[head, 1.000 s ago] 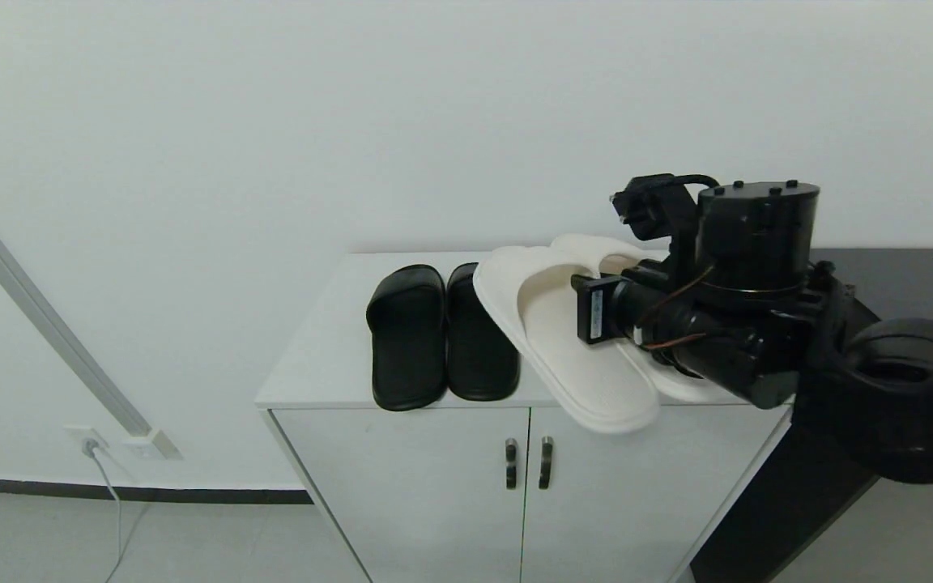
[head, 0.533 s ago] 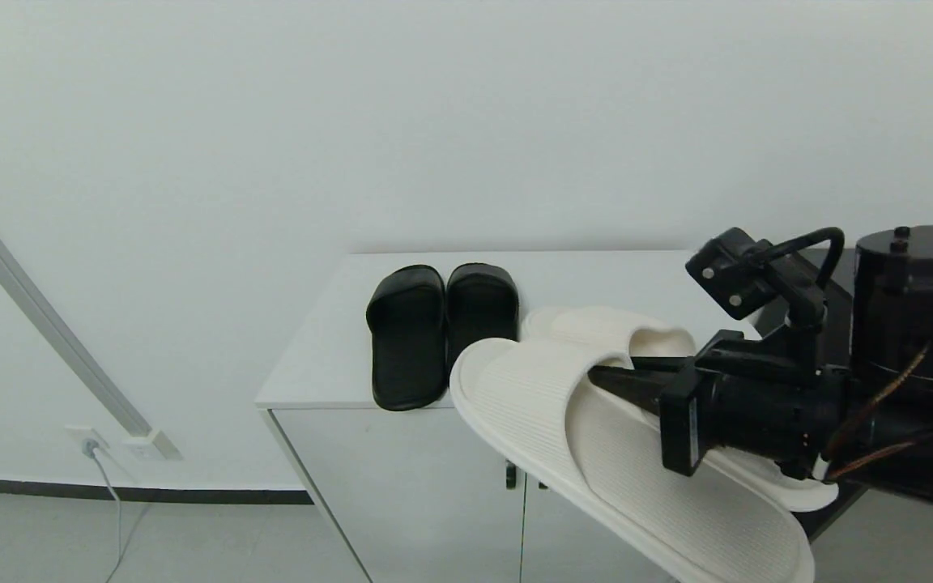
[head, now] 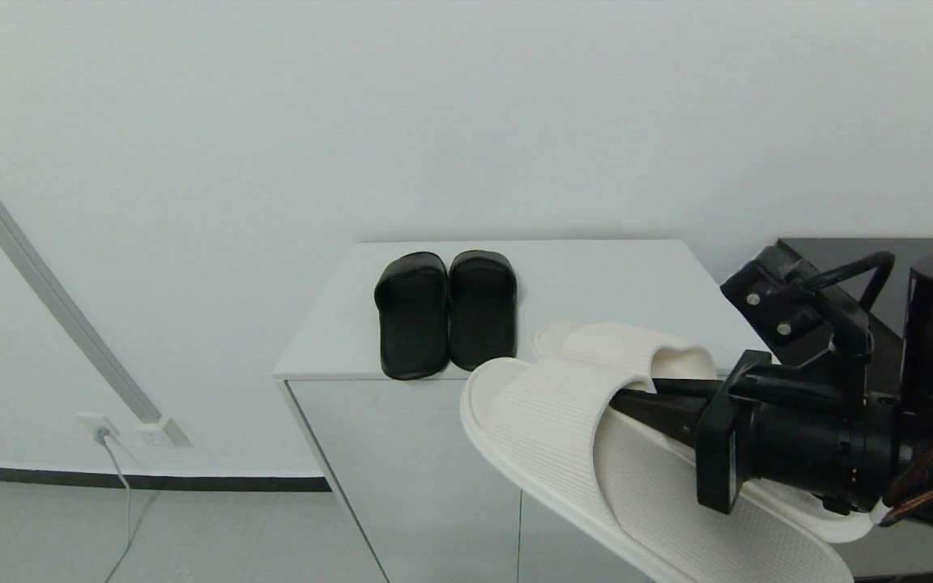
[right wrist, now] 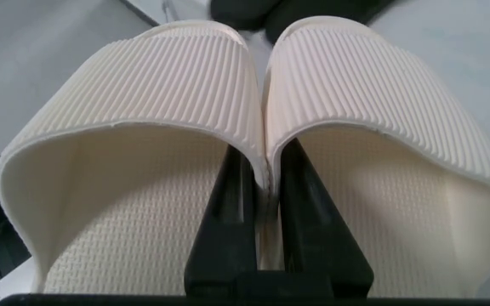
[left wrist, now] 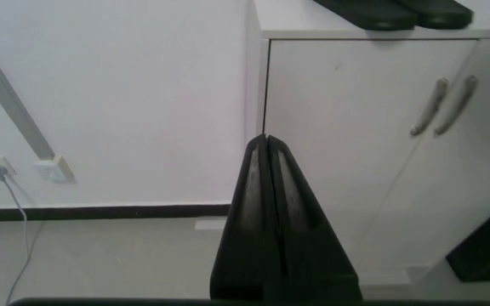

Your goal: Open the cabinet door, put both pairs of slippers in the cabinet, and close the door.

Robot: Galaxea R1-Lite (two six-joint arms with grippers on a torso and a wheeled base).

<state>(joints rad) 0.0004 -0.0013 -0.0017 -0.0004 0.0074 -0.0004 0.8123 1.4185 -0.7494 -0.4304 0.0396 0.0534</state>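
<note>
We've got the white slippers (head: 547,421) up off the cabinet (head: 596,275) top, held in the air in front of its right half, toe ends higher than heels. R gripper (right wrist: 264,178) has one finger inside each slipper. The two fingers are clamped on the adjoining inner walls of the uppers, so both shoes hang from one pinch. Black slippers (head: 446,312) sit side by side on the top near the front edge, left of centre, well apart from either gripper. L gripper (left wrist: 267,143) hangs low, out in front of the cabinet's left corner, fingers pressed together w/ nothing between them.

Both doors (left wrist: 356,127) look shut. The paired handles (left wrist: 436,106) sit at the centre seam, untouched.

Step in hand, as we judge it: 1st pr is picked and ready to stow, but the door-opening step isn't done, so nothing can go in yet. Next move prob. falls to the L gripper: part the fingers, come up & across to a handle, close on it, then pull along the door's arc. R arm should hold the white pr out of the swing path. The pinch is on upper edges only, so a jerk could let the slippers rotate or drop. After that: white pr in, black pr in, door shut.
</note>
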